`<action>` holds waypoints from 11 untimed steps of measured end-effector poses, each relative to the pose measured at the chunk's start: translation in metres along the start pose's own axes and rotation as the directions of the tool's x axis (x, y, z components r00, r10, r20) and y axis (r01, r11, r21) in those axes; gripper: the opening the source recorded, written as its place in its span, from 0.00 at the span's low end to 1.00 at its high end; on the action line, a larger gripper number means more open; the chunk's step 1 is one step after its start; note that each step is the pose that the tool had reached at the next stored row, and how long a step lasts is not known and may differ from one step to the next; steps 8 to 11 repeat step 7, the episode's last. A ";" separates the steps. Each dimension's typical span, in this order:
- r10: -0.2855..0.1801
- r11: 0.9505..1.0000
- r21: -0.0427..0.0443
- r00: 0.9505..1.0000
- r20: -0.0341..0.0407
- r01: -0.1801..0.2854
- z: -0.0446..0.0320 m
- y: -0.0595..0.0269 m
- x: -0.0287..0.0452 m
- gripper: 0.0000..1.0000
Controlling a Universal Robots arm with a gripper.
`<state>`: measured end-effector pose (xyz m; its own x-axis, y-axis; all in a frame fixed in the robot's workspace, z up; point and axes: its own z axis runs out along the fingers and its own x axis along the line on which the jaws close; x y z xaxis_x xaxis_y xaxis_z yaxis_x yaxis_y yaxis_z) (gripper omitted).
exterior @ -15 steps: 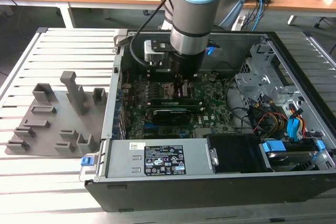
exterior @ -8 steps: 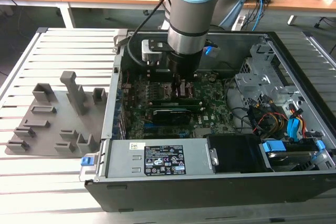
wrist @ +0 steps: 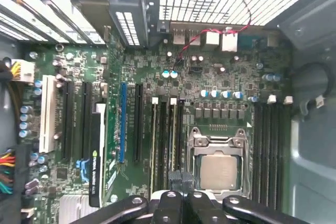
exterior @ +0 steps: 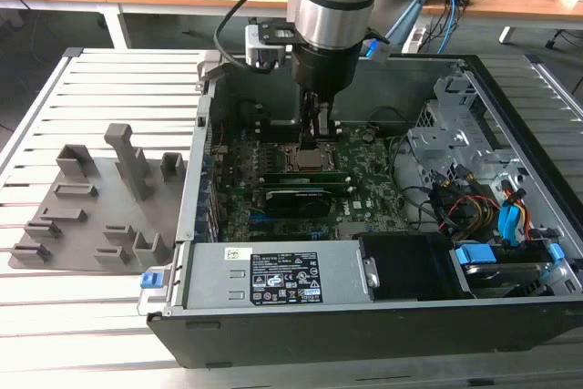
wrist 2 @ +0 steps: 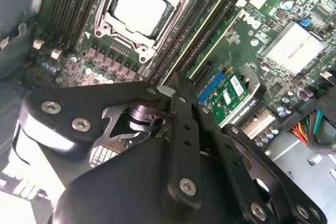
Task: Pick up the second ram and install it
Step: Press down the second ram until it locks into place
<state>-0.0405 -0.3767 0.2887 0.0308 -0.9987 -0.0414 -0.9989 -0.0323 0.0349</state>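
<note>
The second ram is a thin green stick lying in the motherboard slot right beside the square processor socket. It also shows in the first wrist view as the second ram, beside the socket. My gripper is shut, its two fingers pressed together with nothing between them, and its tip sits over one end of that stick; whether it touches is unclear. In the exterior view the gripper reaches down into the open computer case just above the socket. Another green stick sits in a nearby slot.
A wider black card lies in front of the ram slots. The power supply spans the case front, with drive bays and coloured cables on the exterior view's right. Grey holder blocks stand on a plate outside the case on its left.
</note>
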 end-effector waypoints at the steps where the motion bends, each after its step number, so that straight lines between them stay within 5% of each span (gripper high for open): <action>1: 0.000 1.000 0.000 1.000 0.000 0.000 0.0000 0.0000 0.0000 0.11; 11: 0.000 1.000 0.000 1.000 0.000 0.000 -0.0004 0.0000 0.0000 0.11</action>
